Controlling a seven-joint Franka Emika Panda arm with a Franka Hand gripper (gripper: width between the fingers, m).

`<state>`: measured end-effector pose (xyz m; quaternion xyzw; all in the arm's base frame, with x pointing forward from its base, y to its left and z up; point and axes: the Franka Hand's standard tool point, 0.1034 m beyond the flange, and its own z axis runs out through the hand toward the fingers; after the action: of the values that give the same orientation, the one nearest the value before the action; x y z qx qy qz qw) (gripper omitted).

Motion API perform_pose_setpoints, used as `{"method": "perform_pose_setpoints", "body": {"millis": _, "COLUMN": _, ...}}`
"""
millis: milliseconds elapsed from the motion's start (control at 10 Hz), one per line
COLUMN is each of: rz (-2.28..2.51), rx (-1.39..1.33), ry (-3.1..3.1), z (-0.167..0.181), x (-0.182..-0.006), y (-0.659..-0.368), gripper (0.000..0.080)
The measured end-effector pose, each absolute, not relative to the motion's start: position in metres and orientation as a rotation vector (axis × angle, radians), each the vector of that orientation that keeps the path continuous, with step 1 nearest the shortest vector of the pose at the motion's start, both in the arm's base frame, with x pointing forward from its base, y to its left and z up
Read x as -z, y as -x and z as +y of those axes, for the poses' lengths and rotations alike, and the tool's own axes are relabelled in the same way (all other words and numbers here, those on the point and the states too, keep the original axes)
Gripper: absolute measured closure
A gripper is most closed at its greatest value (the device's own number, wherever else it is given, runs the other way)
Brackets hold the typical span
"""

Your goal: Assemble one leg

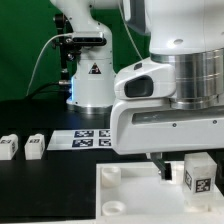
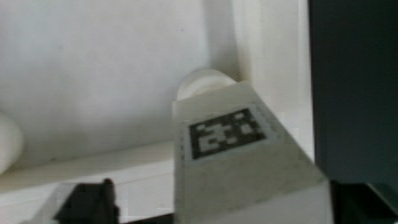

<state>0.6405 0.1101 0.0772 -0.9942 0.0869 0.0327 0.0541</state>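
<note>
Risk in the exterior view is a knock: the leg (image 1: 197, 177) stands on the white panel (image 1: 125, 195) at lower right, the gripper (image 1: 180, 169) with jaws apart around it, so a careless lift could tilt it; two spare legs (image 1: 22, 147) and the marker board (image 1: 92, 137) lie clear at middle left. In the wrist view its foot meets a round socket (image 2: 210, 82), perhaps loosely seated.

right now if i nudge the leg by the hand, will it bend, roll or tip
The leg looks like hard moulded plastic, so probably stiff, not floppy. Its flat square sides suggest it would slide rather than roll. Narrow for its height, it may topple easily if left standing on the panel.
</note>
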Motion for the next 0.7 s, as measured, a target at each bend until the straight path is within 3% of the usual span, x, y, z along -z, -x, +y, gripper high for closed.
{"method": "perform_pose_setpoints", "body": {"millis": 200, "rz": 0.263, "rx": -0.095, "ry": 3.02, "z": 0.1108, "x": -0.0772, "y": -0.6409, "gripper": 0.0509}}
{"method": "perform_pose_setpoints", "body": {"millis": 700, "rz": 0.407, "rx": -0.089, "ry": 3.001, "z": 0.1107, "x": -0.0765, "y": -0.6418, "gripper": 0.0508}}
